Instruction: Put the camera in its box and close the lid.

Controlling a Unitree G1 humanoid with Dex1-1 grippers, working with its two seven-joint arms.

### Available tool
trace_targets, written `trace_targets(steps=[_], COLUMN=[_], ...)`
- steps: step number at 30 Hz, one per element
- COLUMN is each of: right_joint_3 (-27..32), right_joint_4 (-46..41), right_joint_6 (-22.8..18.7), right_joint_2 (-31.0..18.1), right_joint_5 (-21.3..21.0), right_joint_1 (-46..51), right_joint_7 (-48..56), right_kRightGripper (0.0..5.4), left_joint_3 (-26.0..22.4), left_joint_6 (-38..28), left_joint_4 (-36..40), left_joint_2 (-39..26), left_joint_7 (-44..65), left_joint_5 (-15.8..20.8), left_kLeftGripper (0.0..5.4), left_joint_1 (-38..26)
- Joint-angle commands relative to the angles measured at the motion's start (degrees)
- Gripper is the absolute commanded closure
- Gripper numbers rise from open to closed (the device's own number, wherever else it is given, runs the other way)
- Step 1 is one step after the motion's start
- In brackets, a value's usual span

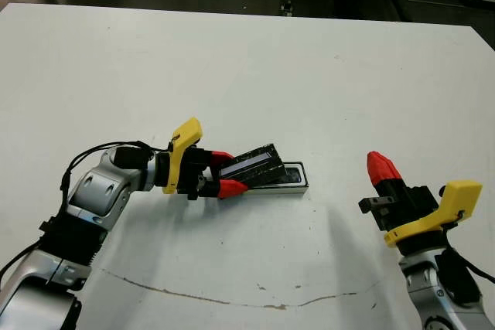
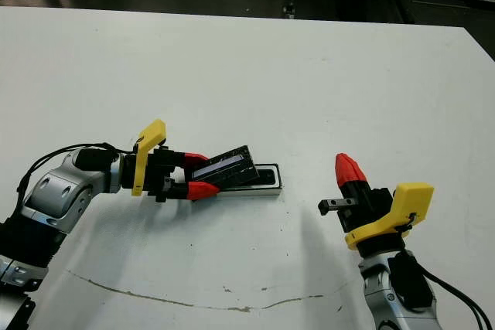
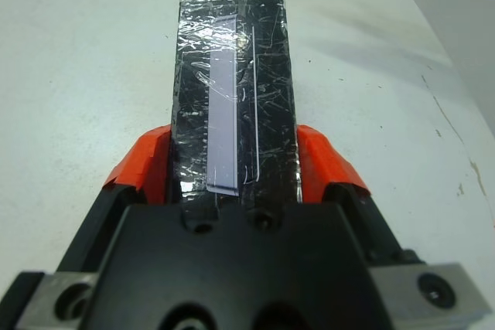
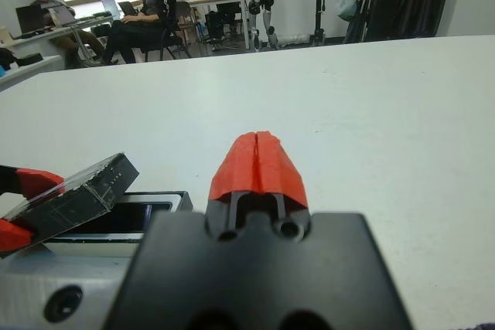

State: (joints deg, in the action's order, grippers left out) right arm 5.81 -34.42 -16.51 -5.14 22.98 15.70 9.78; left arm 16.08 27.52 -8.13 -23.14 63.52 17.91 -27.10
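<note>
- The lid (image 1: 255, 166), a glossy black cover with a pale stripe, is clamped by its long edges between the two red fingers (image 3: 147, 164) of the left tool (image 1: 222, 172)
- It sticks out straight ahead of that tool toward the robot's right, tilted, with its far end raised and its near end low between the fingertips
- Its far half hangs over the box (image 1: 290, 183), a shallow tray with pale walls and a black rim that lies flat on the counter (image 1: 247, 75) just beyond the left tool's fingertips
- The box is still open; the lid leans across its near part and is not seated on it
- Inside the box a dark shape shows below the rim, probably the camera (image 4: 128, 218), though the lid hides much of it
- The right tool (image 1: 382, 168) is well off to the right of the box, apart from it, pointing up the counter with its two red fingers pressed together and nothing between them
- It hovers over bare counter, casting a shadow to its left
- A thin brown streak (image 1: 232, 299) runs across the counter nearer the robot than both tools
- Beyond the far edge, in the right wrist view, people (image 4: 147, 5) sit at desks
</note>
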Motion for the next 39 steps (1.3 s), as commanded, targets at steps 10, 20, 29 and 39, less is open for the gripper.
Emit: trace_targets(steps=[10,20,29,39], right_joint_3=[0.26,0.61,0.48,0.69], right_joint_4=[-0.32,-0.08,-0.43,-0.29], right_joint_6=[-0.54,-0.17,-0.68,-1.15], right_joint_2=[-0.51,-0.52,-0.72,-1.31], right_joint_5=[0.31,0.80,0.82,1.14], right_joint_1=[0.65,0.64,0.40,0.00], right_joint_7=[-0.19,0.21,-0.28,-0.08], right_kRightGripper=[5.40,5.40,5.40,5.40], left_joint_3=[4.59,8.70,11.36,12.37], left_joint_6=[-0.05,-3.75,-6.46,-10.54], left_joint_4=[-0.07,-3.36,-7.99,-9.87], left_joint_2=[2.20,4.46,6.91,8.41], left_joint_7=[1.68,0.30,2.06,2.11], left_joint_5=[-1.05,-5.58,-7.94,-9.94], left_kLeftGripper=[2.21,2.21,2.21,2.21], left_joint_1=[0.72,-1.13,-3.65,-3.25])
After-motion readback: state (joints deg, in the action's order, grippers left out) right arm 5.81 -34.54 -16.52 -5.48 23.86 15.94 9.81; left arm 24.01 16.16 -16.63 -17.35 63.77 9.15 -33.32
